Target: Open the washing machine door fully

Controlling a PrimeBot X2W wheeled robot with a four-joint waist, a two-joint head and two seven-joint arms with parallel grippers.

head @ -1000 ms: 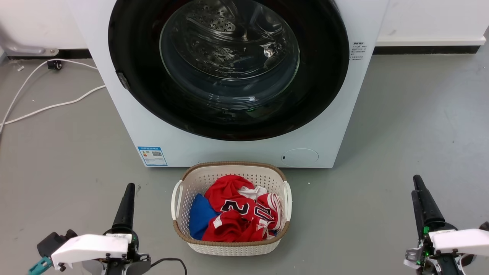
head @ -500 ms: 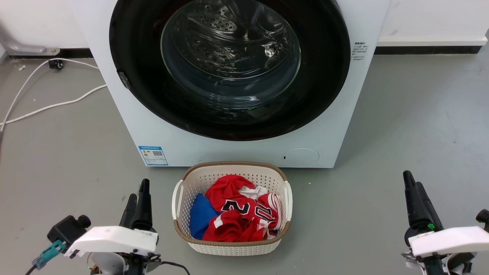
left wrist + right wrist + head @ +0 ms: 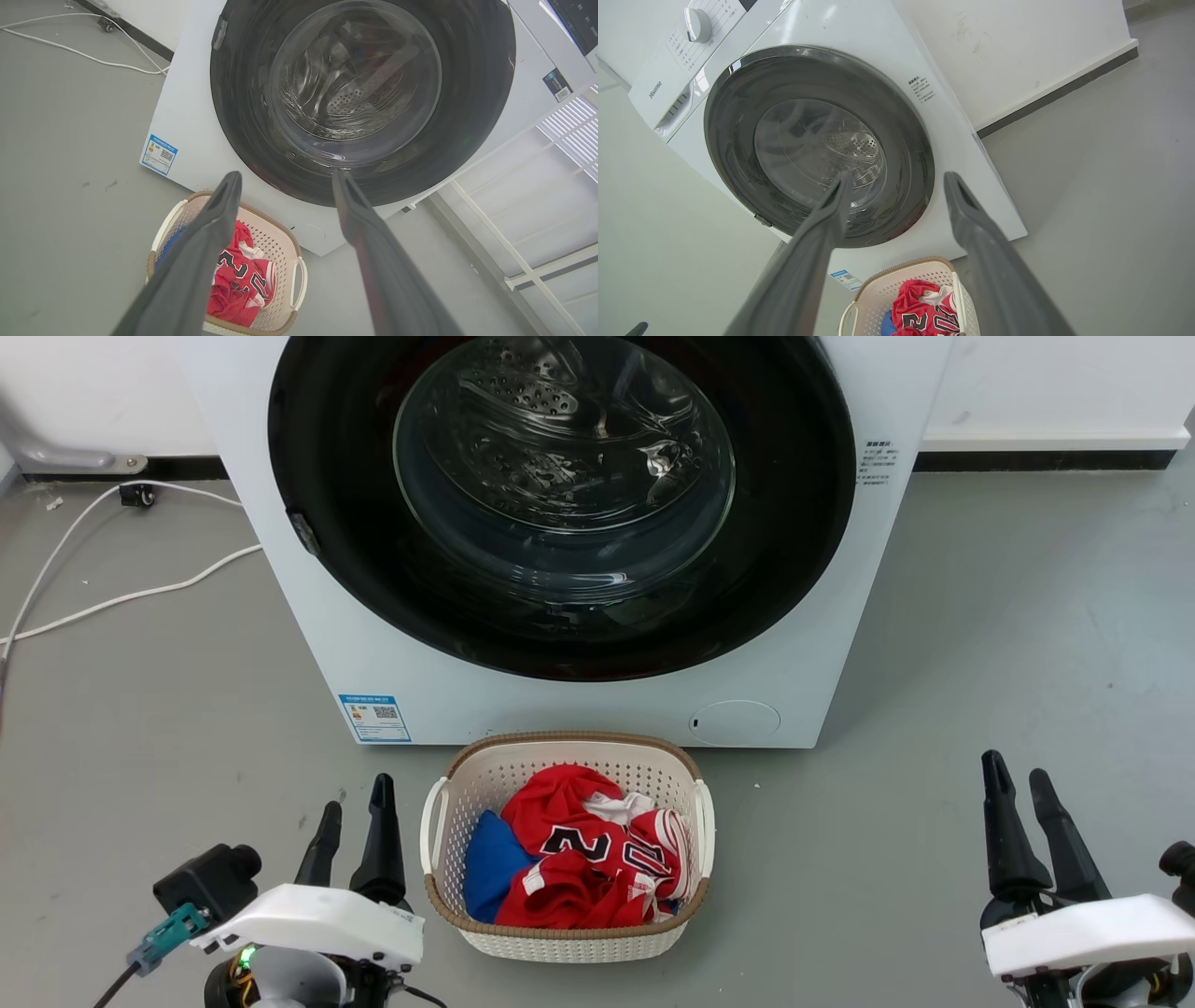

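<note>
Facing the robot, the washing machine (image 3: pixel 597 709) stands on the grey floor (image 3: pixel 1008 616) with the washing machine door (image 3: pixel 560 504) shut flat against its white front. The door's glossy black disc rings a clear glass bowl, and the perforated steel drum shows through it. A small grey catch (image 3: pixel 303 532) sits on the door's left edge in the head view. Low on the machine's front are a blue label (image 3: pixel 373 717) at the left and a round cap (image 3: pixel 735 721) at the right. Just before the machine sits a white woven laundry basket (image 3: pixel 560 947) holding red jerseys (image 3: pixel 579 859) and something blue. The left gripper (image 3: pixel 355 795) hovers just beside the basket's left handle, its two dark fingers apart and empty. The right gripper (image 3: pixel 1013 767) hovers well apart from the basket, fingers likewise spread on nothing. Both grippers are well apart from the door, and each wrist view looks along parted fingers toward it. A white cable (image 3: pixel 121 593) trails over the floor at the machine's left.
</note>
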